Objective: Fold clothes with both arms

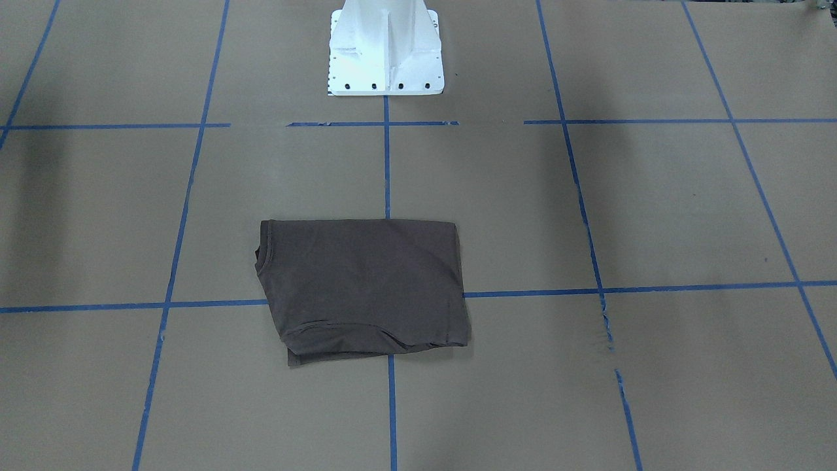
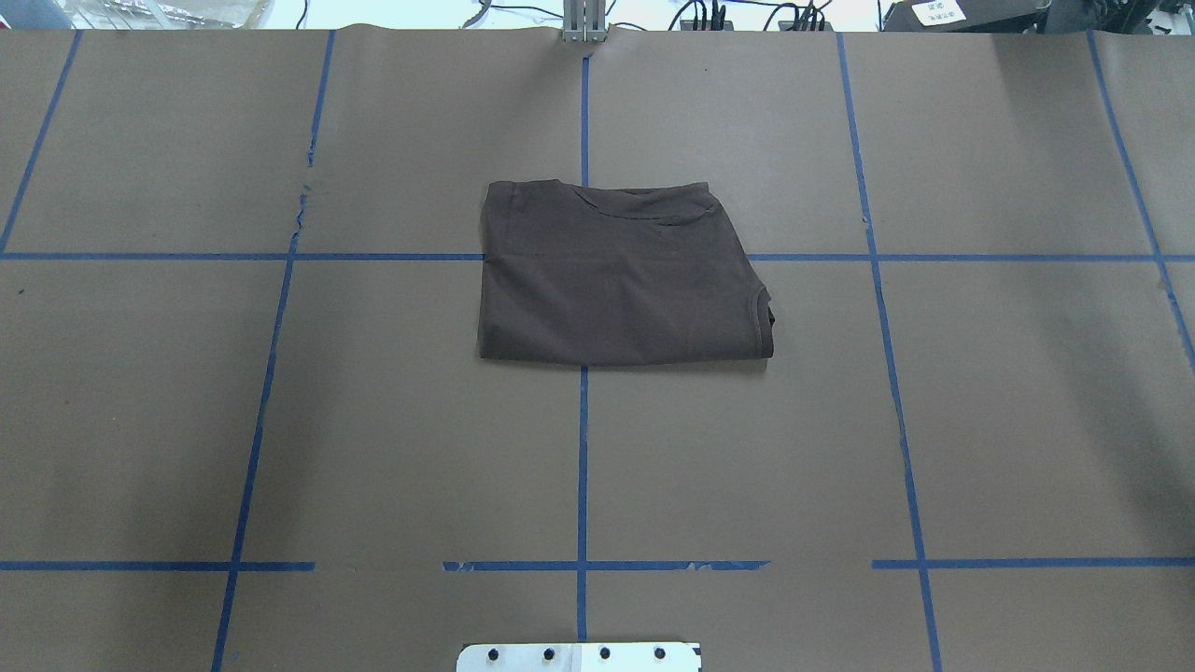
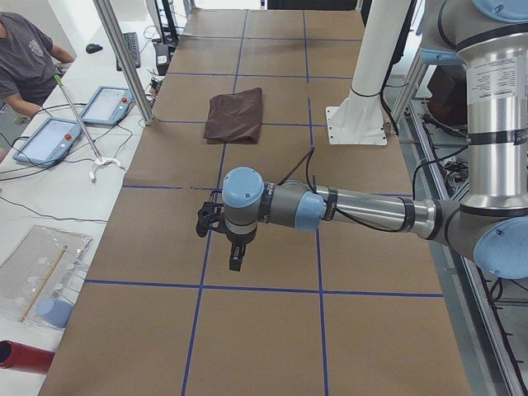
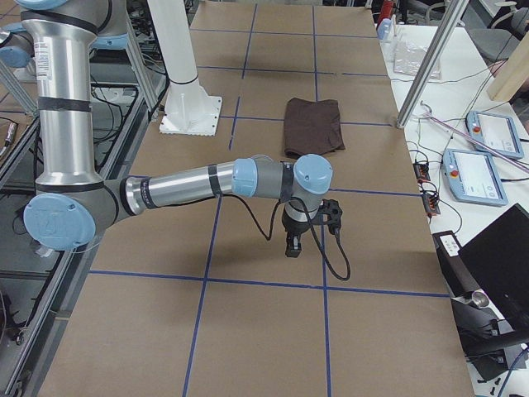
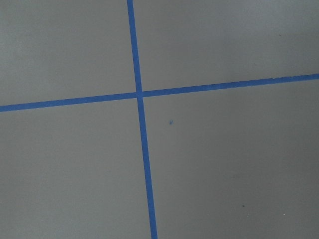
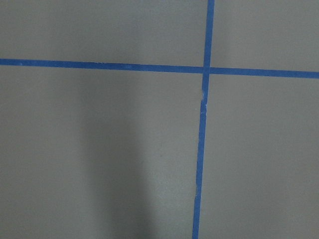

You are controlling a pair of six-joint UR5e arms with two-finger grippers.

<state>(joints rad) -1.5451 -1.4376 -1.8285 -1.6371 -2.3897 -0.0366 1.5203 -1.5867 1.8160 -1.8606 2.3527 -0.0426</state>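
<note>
— Mid-frame on the tabletop [image 2: 373, 448], the T-shirt [image 2: 616, 280] lies folded. What now?
— Left gripper [image 3: 236, 261] and right gripper [image 4: 290, 250] hang well aside; apart or together, I cannot tell. Likely done: keep clear.

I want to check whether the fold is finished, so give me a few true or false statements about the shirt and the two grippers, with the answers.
1. The dark brown-grey short-sleeved T-shirt lies folded into a rough rectangle on the brown paper-covered table. True.
2. The left gripper is clamped on the shirt. False: it hangs over bare table, well apart from the shirt.
3. The shirt covers a crossing of the blue tape lines. True.
4. The right gripper presses down on the shirt. False: it too is over bare table, away from the shirt.
</note>
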